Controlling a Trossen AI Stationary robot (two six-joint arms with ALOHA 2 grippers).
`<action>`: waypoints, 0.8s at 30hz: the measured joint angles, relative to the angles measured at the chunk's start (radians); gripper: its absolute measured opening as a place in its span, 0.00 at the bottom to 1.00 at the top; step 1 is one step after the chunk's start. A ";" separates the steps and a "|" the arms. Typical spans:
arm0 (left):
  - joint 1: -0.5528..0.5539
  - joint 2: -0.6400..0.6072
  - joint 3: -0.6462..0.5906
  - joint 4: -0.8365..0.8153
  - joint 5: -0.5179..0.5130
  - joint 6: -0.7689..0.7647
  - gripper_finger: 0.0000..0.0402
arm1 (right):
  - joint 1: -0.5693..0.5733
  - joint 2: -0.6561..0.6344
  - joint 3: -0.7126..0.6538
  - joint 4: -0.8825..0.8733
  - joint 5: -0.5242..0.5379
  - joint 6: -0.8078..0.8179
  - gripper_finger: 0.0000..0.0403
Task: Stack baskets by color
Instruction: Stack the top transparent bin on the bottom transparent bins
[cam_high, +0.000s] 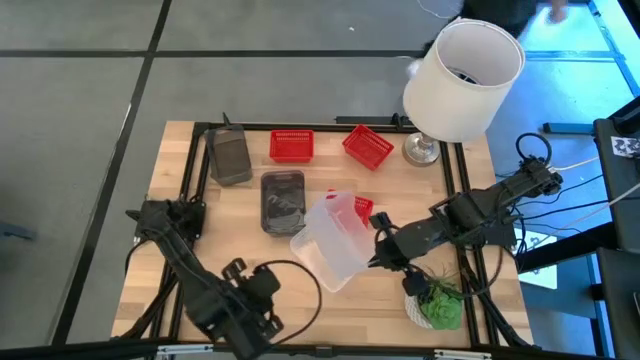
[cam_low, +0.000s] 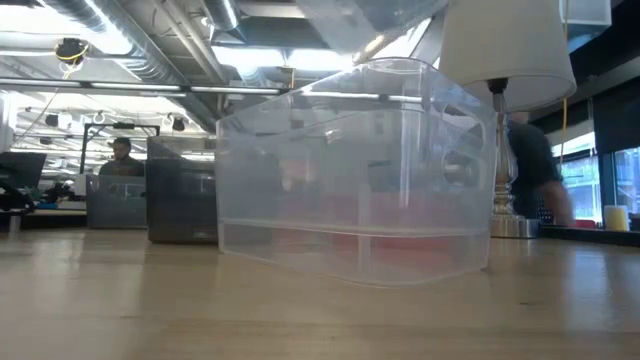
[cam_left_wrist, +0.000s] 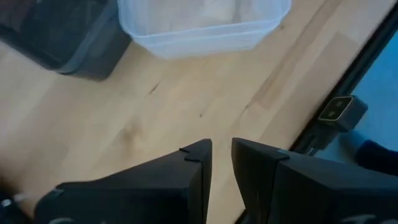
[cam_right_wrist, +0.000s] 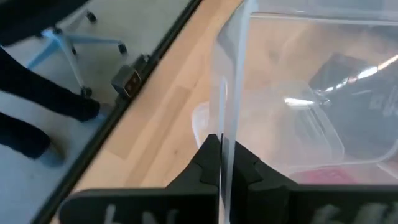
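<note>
My right gripper (cam_high: 385, 247) is shut on a clear basket (cam_high: 328, 245) and holds it up over the middle of the table. Under it a second clear basket (cam_low: 355, 170) stands on its base on the wood. Two red baskets (cam_high: 291, 146) (cam_high: 367, 146) sit near the far edge, and a third red one (cam_high: 358, 208) shows behind the clear one. Two dark grey baskets (cam_high: 230, 157) (cam_high: 283, 200) lie at the left. My left gripper (cam_left_wrist: 221, 152) hangs above the near left of the table, open by a narrow gap, with nothing between its fingers. My right gripper pinches one side wall of the clear basket (cam_right_wrist: 231, 112), with one finger inside and one outside. The fingers come from the table's right side, slanting down. The basket is lifted clear, and its underside (cam_low: 370, 20) hangs above the clear basket on the table.
A lamp with a large white shade (cam_high: 462, 80) stands at the far right corner. A small green plant (cam_high: 437, 305) sits at the near right, close under my right arm. Black frame rails (cam_high: 195, 160) run along the table's sides. Bare wood lies at the near middle.
</note>
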 joint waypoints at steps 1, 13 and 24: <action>-0.007 -0.011 0.000 -0.003 -0.007 -0.004 0.13 | -0.014 0.016 0.000 0.000 -0.010 -0.017 0.00; -0.031 -0.042 0.000 0.000 -0.058 -0.028 0.13 | -0.119 0.265 0.000 0.006 -0.191 -0.112 0.00; -0.032 -0.042 0.000 0.000 -0.058 -0.023 0.13 | -0.121 0.349 0.001 -0.052 -0.267 -0.147 0.00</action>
